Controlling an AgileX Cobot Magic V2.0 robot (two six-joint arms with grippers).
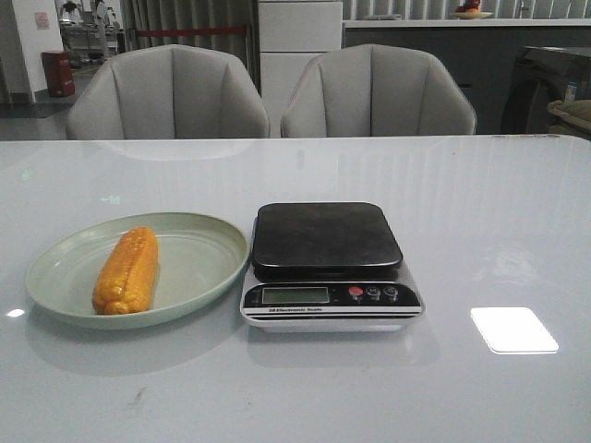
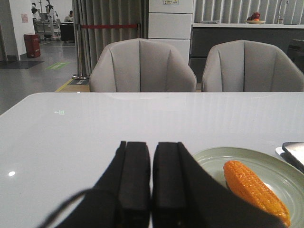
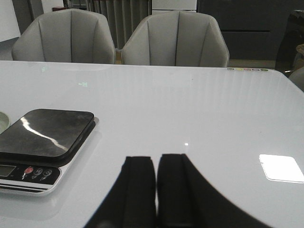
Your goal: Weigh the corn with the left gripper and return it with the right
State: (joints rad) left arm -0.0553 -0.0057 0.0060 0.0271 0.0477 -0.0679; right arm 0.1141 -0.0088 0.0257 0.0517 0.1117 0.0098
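The corn (image 1: 126, 270) lies lengthwise on the pale green plate (image 1: 209, 268), which sits on the white counter (image 1: 462, 212) just left of the electronic scale (image 1: 330, 265); whether plate rim and scale body touch cannot be told. The scale's dark platform is bare, and its display is too small to read. Neither arm appears in the front view. In the left wrist view, the left tool (image 2: 151, 187) has its two black fingers pressed nearly together, holding nothing, and it hides the near edge of the plate; the near end of the corn (image 2: 255, 190) reaches the picture's border, which cuts off most of the scale. In the right wrist view, the right tool (image 3: 156, 192) is likewise narrow and holds nothing, with the scale (image 3: 45, 137) off to one side, partly cropped.
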